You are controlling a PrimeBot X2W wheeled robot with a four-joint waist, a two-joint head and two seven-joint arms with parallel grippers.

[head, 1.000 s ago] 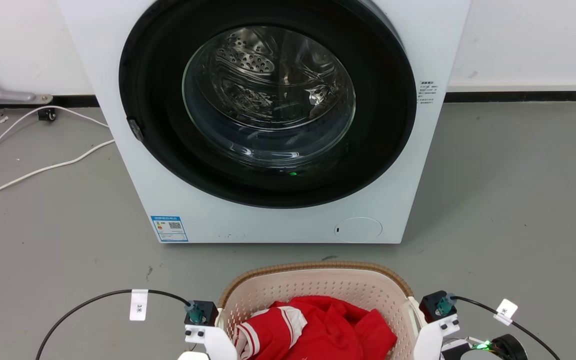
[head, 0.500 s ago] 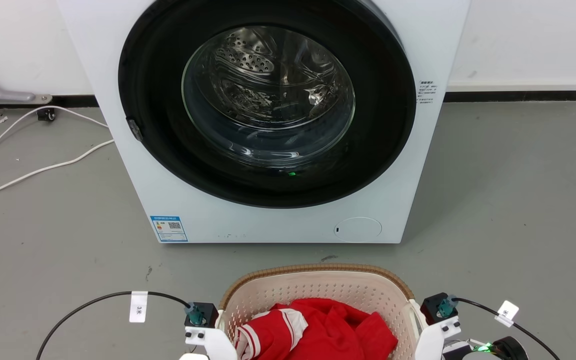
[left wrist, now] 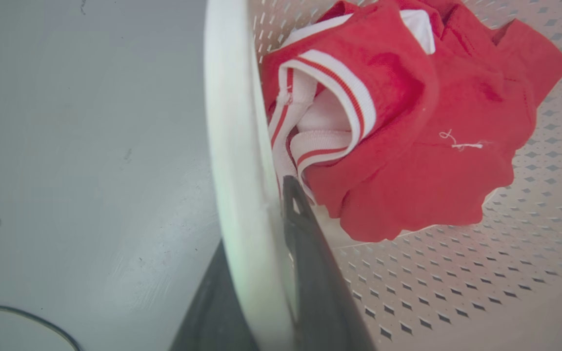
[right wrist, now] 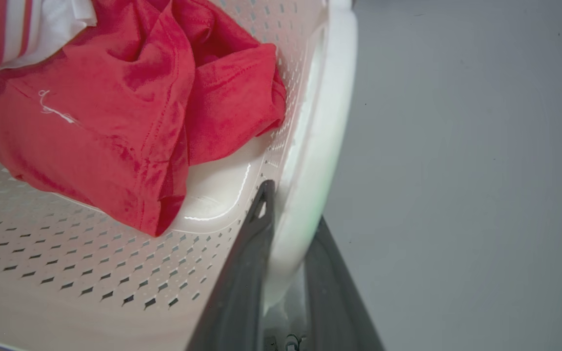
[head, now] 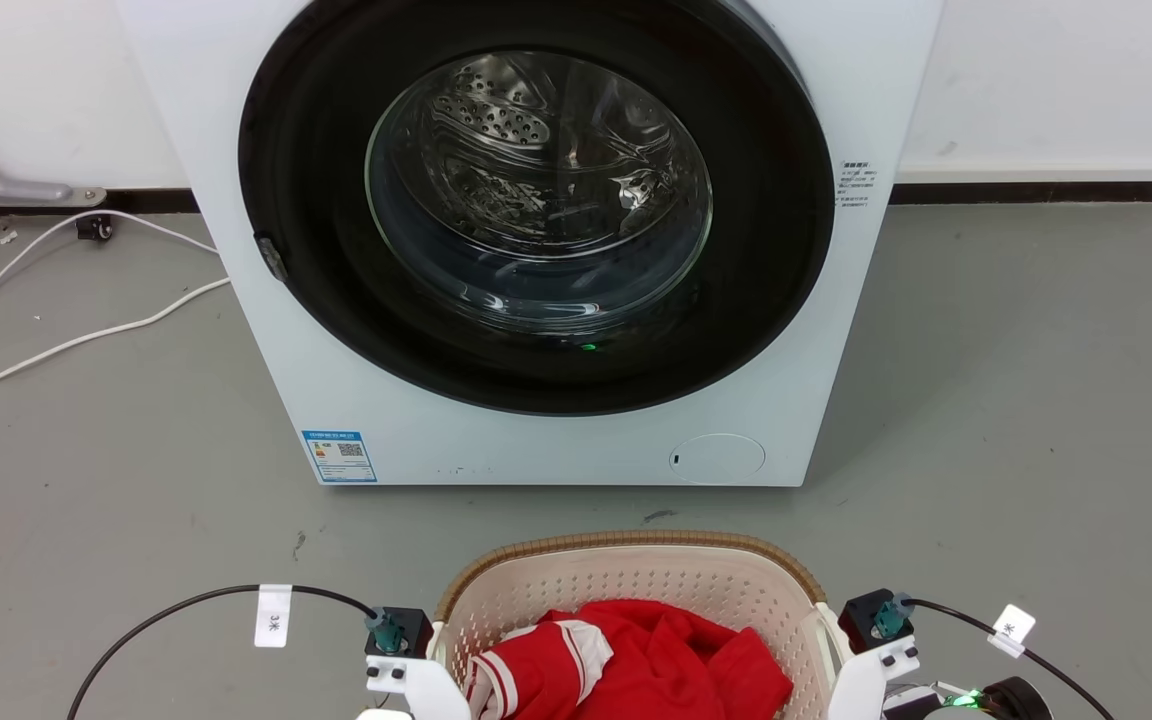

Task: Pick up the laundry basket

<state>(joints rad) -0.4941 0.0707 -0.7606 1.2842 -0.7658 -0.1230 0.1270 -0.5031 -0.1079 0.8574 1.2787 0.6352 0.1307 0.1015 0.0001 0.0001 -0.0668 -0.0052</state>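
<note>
The cream-white perforated plastic laundry basket (head: 636, 541) with a brown woven-look rim sits at the bottom centre of the head view, near the white front-loading washing machine (head: 556, 445) with its round dark glass door; a strip of grey floor (head: 1016, 400) lies between them; whether the basket's base touches that floor I cannot tell.

A crumpled red garment with white, red-striped trim (head: 656, 665) lies inside the basket, against its left wall.

The left gripper (left wrist: 256, 229) is closed on the basket's white left side handle (left wrist: 234, 122); its 2 dark fingers (left wrist: 310, 263) straddle the plastic, 1 inside the perforated wall just beside the garment, 1 outside above the floor, both pressed against the handle.

The right gripper (right wrist: 293, 209) grips the white right side handle (right wrist: 325, 122) the same way; 1 of its fingers (right wrist: 247, 253) is inside the wall, the other outside, with the handle squeezed between them.

In the head view 2 pale forearms, left (head: 406, 675) and right (head: 871, 655), flank the basket, each touching a handle; a black cable with a white tag (head: 273, 615) loops away from the left one; 2 white cables (head: 86, 335) trail across the floor left of the washing machine.
</note>
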